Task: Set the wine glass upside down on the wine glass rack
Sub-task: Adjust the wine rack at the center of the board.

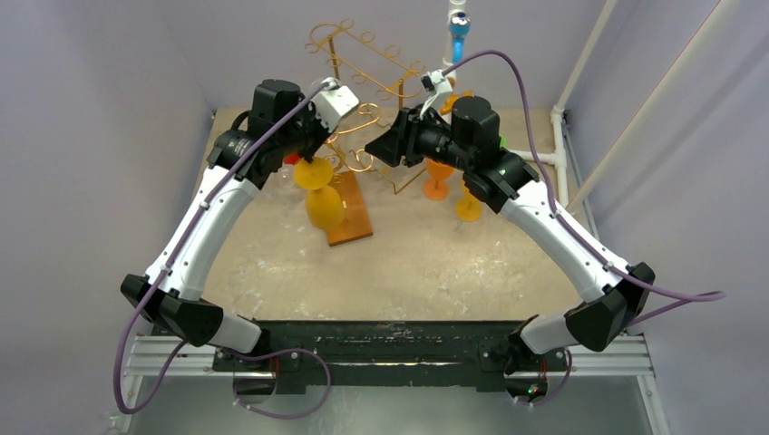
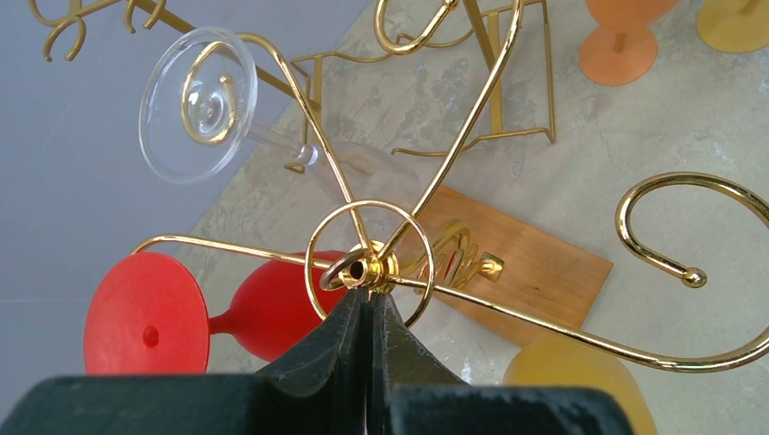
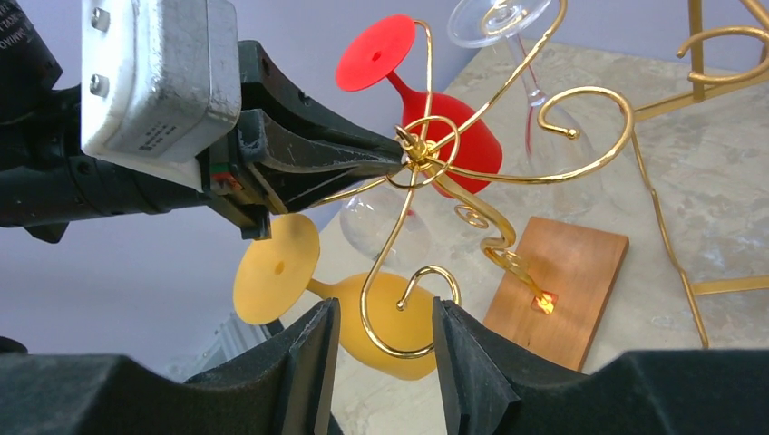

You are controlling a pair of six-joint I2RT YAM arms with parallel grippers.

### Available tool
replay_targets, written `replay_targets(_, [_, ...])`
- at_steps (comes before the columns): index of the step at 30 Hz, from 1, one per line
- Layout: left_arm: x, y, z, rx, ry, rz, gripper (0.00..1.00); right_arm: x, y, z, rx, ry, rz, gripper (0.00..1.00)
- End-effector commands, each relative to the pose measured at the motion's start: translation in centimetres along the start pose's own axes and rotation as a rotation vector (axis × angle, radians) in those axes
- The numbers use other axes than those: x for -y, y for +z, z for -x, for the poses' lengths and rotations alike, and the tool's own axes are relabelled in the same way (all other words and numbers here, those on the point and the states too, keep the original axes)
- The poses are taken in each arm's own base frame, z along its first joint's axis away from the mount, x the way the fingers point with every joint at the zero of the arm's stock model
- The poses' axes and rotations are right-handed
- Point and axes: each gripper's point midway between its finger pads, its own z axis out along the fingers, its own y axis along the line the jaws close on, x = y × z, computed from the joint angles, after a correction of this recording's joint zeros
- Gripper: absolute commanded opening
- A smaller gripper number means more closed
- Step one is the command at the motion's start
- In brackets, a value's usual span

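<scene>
Your left gripper (image 2: 366, 299) pinches one gold wire rack (image 2: 376, 265) hung with one red goblet (image 2: 272, 308), two clear goblets (image 2: 195, 104) and one yellow goblet (image 3: 399, 322); your right gripper (image 3: 385, 317) is spread.

Beige marbled table (image 1: 435, 263), mottled with paler patches. Closed in on the table's left, far and right sides by plain lavender-grey walls (image 1: 100, 118). Off the table's right edge, white pipes (image 1: 588, 56): one lying along that edge, others slanting up toward the far right corner. Along the table's near edge, a black plate (image 1: 381, 331) above a silver aluminium rail (image 1: 399, 367). Evenly lit, with only soft shadows on the tabletop.
</scene>
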Motion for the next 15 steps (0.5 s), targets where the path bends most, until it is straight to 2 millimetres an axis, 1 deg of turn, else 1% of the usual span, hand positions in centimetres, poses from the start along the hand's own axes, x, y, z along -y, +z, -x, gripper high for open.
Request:
replay_targets(1, [-1.9, -1.2, -0.4, -0.011, 0.0, 0.082, 0.0, -0.7, 0.2, -0.1, -0.006, -0.006, 0.038, 0.5])
replay_targets(3, [-1.9, -1.2, -0.4, -0.011, 0.002, 0.082, 0.0, -0.1, 0.5, -0.6, -0.015, 0.003, 0.024, 0.49])
replay_targets(9, [-2.1, -1.1, -0.2, -0.005, 0.007, 0.088, 0.0, 0.7, 1.1, -2.3, -0.051, 0.018, 0.02, 0.48])
replay_targets(15, [-2.1, -1.1, -0.1, -0.002, 0.008, 0.081, 0.0, 1.9, 1.7, -2.9, -0.064, 0.008, -0.017, 0.47])
